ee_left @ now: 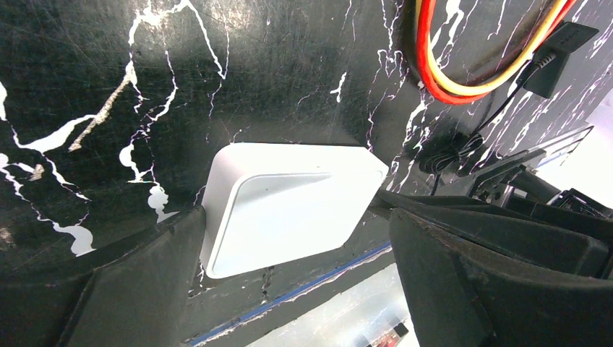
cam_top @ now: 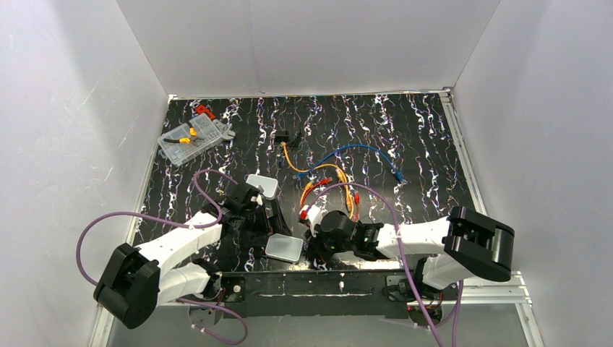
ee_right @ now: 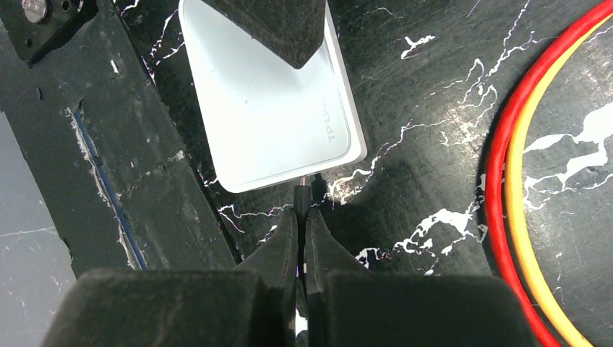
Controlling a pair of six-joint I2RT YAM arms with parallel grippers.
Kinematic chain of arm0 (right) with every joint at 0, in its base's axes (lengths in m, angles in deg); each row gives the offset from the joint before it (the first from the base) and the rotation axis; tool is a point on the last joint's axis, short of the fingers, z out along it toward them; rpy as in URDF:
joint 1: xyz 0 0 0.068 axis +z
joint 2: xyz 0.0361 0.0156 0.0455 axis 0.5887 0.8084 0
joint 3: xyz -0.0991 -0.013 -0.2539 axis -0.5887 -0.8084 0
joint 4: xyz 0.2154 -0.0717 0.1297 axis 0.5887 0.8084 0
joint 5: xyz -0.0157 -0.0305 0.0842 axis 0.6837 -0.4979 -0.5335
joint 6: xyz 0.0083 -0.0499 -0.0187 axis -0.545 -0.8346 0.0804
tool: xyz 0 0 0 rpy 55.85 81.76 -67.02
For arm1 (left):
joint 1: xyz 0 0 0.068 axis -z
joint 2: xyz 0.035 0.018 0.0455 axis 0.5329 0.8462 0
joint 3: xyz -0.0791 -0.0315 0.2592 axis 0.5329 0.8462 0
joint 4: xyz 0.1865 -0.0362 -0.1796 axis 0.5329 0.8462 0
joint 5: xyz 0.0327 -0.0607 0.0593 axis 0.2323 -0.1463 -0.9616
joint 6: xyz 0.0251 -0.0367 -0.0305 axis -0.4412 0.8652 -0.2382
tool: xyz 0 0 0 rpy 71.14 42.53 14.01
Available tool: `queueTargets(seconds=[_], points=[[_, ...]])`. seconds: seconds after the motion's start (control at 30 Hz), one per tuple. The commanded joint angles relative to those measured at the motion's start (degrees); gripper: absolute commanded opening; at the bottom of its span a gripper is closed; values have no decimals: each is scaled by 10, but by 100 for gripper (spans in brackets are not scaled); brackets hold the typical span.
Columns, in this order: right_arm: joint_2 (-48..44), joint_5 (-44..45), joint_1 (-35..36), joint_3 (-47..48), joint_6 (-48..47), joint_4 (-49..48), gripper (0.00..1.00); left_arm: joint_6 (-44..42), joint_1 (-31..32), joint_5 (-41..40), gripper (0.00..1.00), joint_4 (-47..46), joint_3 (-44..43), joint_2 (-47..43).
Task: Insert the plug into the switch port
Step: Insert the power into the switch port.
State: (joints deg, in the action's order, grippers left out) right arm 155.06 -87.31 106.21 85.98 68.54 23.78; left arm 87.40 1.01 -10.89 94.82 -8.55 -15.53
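**Plug tip at the switch edge, right jaws clenched on it**

From above, you see the switch (cam_top: 284, 248), a pale flat box with rounded corners. It lies close to the near edge of the black marbled table (cam_top: 419, 137), between the two arms. White walls close the table on three sides. The far half gives more room to move, though a clear parts case (cam_top: 189, 137) and loose cables (cam_top: 329, 177) lie there. A smaller white box (cam_top: 262, 186) sits farther in, a little to the left.

In the left wrist view, the left gripper (ee_left: 293, 217) is spread wide, with one finger at each side of the switch. You cannot tell if the fingers press it. The table edge runs just beside the box.

In the right wrist view, the right gripper (ee_right: 303, 217) is clenched on the small dark plug (ee_right: 302, 195). The plug tip touches the nearest edge of the switch. The port itself is hidden. The cables curve at the right.
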Motion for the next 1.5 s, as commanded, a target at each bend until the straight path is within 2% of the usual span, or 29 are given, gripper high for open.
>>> queueTargets(seconds=[0.0, 0.43, 0.7, 0.93, 1.17, 1.47], points=[[11, -3, 3, -1, -12, -53, 1, -11, -3, 10, 98, 10, 6, -8], [47, -21, 3, -18, -51, -141, 1, -26, -3, 21, 98, 19, 5, -10], [28, -21, 4, 6, -83, -113, 1, -40, -3, 32, 97, 22, 4, -13], [29, -38, 3, 41, -120, -75, 1, -44, -3, 40, 90, 22, 7, -15], [34, -46, 3, 62, -138, -66, 1, -51, -2, 52, 81, 21, 9, -17], [53, -49, 3, 90, -143, -81, 1, -49, -2, 68, 74, 18, 17, -27]])
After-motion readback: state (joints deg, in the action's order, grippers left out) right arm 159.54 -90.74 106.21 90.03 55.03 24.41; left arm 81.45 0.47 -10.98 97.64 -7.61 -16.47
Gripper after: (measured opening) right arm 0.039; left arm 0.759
